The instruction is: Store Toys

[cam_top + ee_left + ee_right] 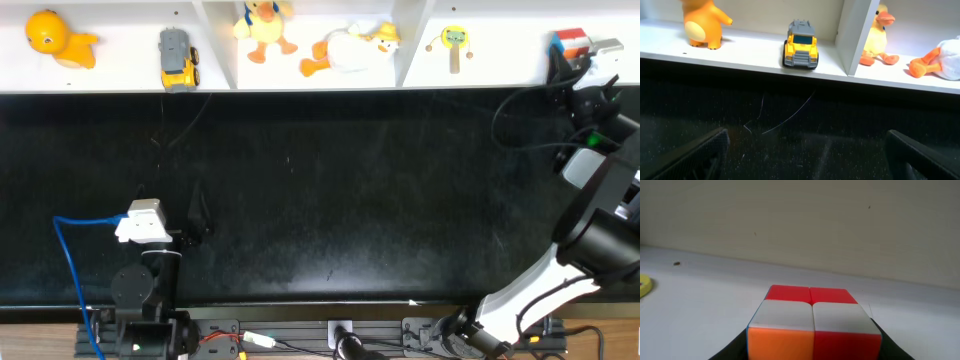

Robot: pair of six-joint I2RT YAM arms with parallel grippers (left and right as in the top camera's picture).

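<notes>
Six toys: sat in a white shelf (300, 82) that ran along the far edge of the black table (350, 180).
Left compartment: an orange duck (55, 38) stood at the outer end, and a yellow truck (178, 58) was parked near the divider, nose toward the table.
Middle compartment: a yellow plush duck (264, 28) sat upright, and a white plush duck (350, 48) lay on its side just beside it.
Right compartment: a small rattle (454, 44) lay near the inner wall, well apart from the cube (570, 42) at the far right end.
Cube: it showed red, white and orange faces before the pale back wall. Whether it rested on the shelf floor could not be told.
In the way: upright dividers (852, 35) walled off each compartment from the next.
Right arm: it rose from the table's right front corner, bent along the right edge and reached into the shelf, with black cables (520, 120) looping beside the wrist.
Right gripper (578, 68): its fingers pinched the cube on two opposite sides.
Left arm: it sat folded low over its base at the table's front left, with a blue cable (70, 250) trailing beside it.
Left gripper (198, 220): its fingers were spread wide and held nothing, low over the bare table, pointing at the shelf with the yellow truck straight ahead.
</notes>
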